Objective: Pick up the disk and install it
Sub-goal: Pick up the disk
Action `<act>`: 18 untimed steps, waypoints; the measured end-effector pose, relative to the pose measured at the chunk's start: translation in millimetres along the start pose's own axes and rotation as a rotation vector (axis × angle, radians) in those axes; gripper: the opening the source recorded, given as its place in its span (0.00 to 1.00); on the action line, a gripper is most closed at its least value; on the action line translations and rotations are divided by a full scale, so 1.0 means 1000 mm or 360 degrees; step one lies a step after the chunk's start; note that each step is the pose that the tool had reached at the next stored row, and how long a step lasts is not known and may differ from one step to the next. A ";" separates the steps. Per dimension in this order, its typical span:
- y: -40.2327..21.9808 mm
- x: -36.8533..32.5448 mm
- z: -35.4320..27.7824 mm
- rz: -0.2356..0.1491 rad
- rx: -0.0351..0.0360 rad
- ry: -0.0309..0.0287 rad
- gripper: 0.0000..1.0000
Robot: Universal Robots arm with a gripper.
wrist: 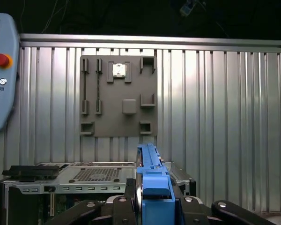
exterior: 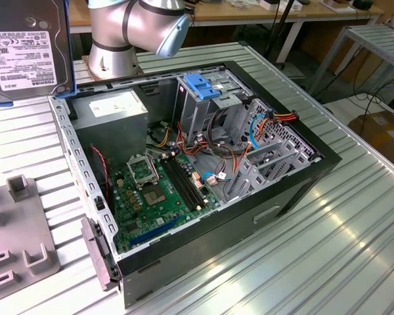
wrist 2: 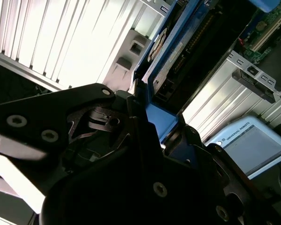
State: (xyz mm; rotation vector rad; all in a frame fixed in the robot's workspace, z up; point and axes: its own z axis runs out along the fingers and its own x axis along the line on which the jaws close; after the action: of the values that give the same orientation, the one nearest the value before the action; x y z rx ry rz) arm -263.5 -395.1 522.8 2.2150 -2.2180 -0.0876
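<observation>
One disk [wrist: 152, 180] — we found it clamped in the gripper [wrist: 153, 201], long axis running straight out from the jaws.

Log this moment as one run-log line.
phase: carry | claw: shut on disk | disk: held in air, not in open PC case | install: not done

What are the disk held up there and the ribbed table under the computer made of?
The disk: body looks like dull grey metal, with a white paper label. Its frame: likely moulded plastic, by the uniform bright blue and soft sheen. The table: probably bare aluminium, ribbed, throwing bright streaky reflections.
</observation>
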 end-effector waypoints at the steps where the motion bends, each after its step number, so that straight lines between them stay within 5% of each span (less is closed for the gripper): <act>1: -0.0026 0.0004 0.0004 0.0000 0.0000 0.00001 0.37; 6: -0.0235 0.0017 0.0034 0.0000 0.0000 0.00001 0.37; 13: -0.0441 0.0019 0.0051 0.0000 0.0000 0.00000 0.37; 18: -0.0497 0.0072 0.0053 0.0000 0.0000 0.00004 0.37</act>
State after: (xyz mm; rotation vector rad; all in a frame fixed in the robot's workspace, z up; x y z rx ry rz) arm -214.1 -402.2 515.1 2.2148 -2.2178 -0.0874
